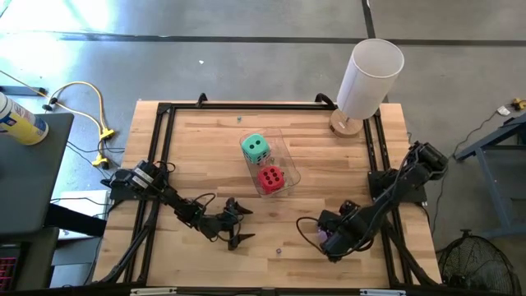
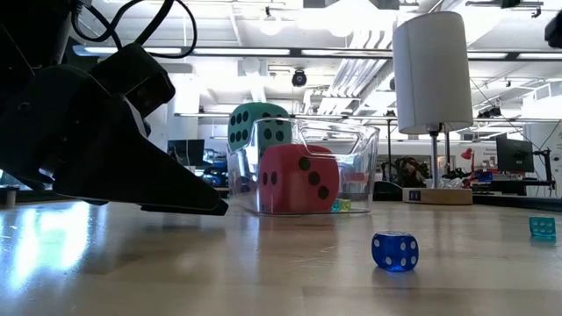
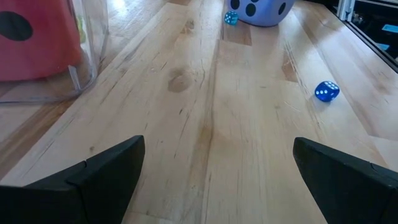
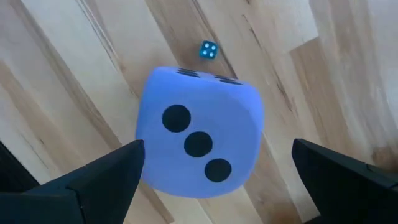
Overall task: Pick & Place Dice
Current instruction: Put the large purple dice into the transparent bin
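Note:
The purple die (image 4: 199, 134) rests on the table at its near right, three pips facing the right wrist camera. My right gripper (image 1: 327, 236) is open and hangs over it, pointing down, one finger on either side of the die. The red die (image 1: 271, 178) and the green die (image 1: 256, 148) sit in the clear bin (image 1: 289, 168) at the table's middle, the green one at the far end and reaching above the rim. No pink die shows. My left gripper (image 1: 240, 222) is open and low over the table, near and left of the bin.
A white cylinder lamp (image 1: 370, 78) on a wooden base stands at the far right corner. A small blue die (image 2: 395, 251) and a small teal die (image 2: 542, 226) lie on the bare wood between the grippers. A black frame (image 1: 164, 111) edges the table.

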{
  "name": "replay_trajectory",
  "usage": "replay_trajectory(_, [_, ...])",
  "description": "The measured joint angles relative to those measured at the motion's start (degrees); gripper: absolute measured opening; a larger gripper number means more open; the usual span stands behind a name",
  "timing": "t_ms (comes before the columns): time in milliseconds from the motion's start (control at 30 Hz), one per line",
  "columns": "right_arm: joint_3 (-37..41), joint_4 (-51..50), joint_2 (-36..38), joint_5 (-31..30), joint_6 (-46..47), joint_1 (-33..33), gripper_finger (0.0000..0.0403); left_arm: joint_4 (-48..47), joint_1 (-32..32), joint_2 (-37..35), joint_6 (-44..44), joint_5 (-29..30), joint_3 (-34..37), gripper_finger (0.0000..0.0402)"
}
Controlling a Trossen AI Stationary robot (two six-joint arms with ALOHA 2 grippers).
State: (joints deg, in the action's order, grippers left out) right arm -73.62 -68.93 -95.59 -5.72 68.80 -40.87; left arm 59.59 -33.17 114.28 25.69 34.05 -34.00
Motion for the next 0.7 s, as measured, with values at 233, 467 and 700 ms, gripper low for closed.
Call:
replay_trajectory(233, [4.92, 6.68, 0.22, 2.06, -1.39, 0.1, 0.04, 0.0, 0.0, 0.0, 0.0, -0.05, 0.0, 0.0399])
replay_trajectory(467, [7.34, 12.05, 0.17, 3.46, -2.88, 0.69, 0.04, 0.0, 0.0, 0.0, 0.0, -0.03, 0.0, 0.0399])
replay_trajectory(700, [10.98, 17.43, 0.35, 6.19, -4.56, 1.97, 0.04, -0.02, 0.0, 0.0, 0.0, -0.01, 0.0, 0.0399])
